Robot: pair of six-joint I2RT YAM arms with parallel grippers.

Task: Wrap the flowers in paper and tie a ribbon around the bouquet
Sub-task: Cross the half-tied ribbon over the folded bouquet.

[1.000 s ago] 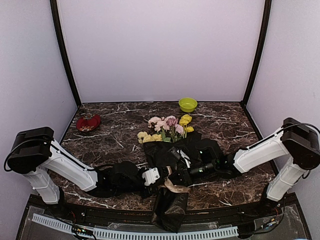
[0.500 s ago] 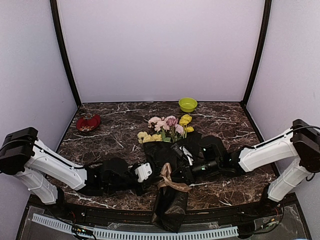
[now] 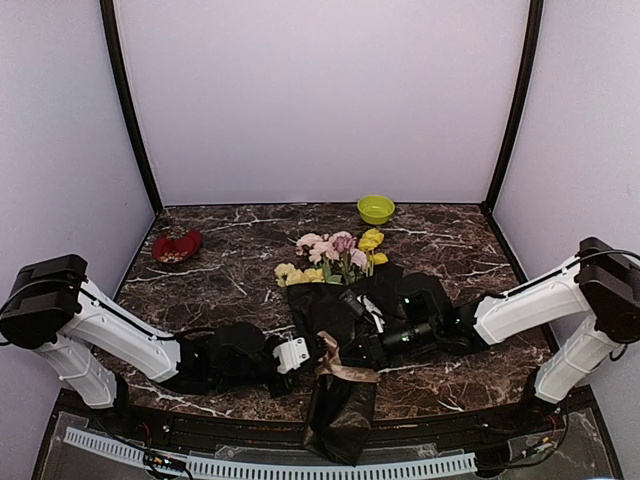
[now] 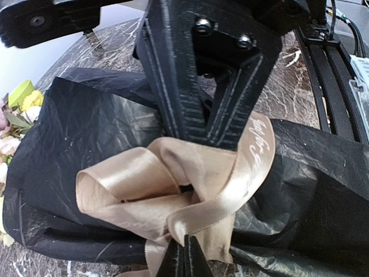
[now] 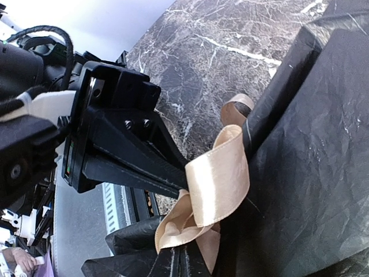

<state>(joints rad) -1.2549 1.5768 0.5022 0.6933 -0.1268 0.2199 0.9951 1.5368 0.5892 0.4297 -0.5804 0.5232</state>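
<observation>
Left arm (image 3: 120, 335) lies low, stretched along the near edge of the dark marbled tabletop (image 3: 230, 280), wrist pointing right. Right arm (image 3: 520, 310) mirrors it, low, reaching left. They meet tip to tip over the narrow part of the bouquet (image 3: 335, 290).

Left gripper (image 3: 314, 361) is closed, pinching a fold of the flat beige-tan satin ribbon (image 3: 342, 368). Right gripper (image 3: 356, 354) is closed too, clamped on another strand of the same ribbon. The ribbon sits between the two grippers, bunched in loose loops on the black crinkly glossy wrapping paper (image 3: 330, 310). Can't tell if it goes round underneath.

Pale pink and yellow flowers (image 3: 338, 250) stick out of the paper on the far side of both grippers. The paper's lower end hangs over the table edge on their near side.

Top view gives the whole layout, but the finger ends are lost, black on black. It shows the lime green bowl (image 3: 376, 209) and red shallow dish (image 3: 177, 245), well beyond the grippers by the back wall.

Left wrist view:
- own fingertips (image 4: 171, 263) meet on the ribbon at frame bottom
- right gripper's fingers come down onto the loop's top
- pale script is printed on the ribbon
- flowers sit at the far left edge

Right wrist view:
- own tips are shut on a ribbon tail at the bottom
- left gripper's tapering fingers reach the loop from the left
- a folded black paper edge runs just beside the loop
</observation>
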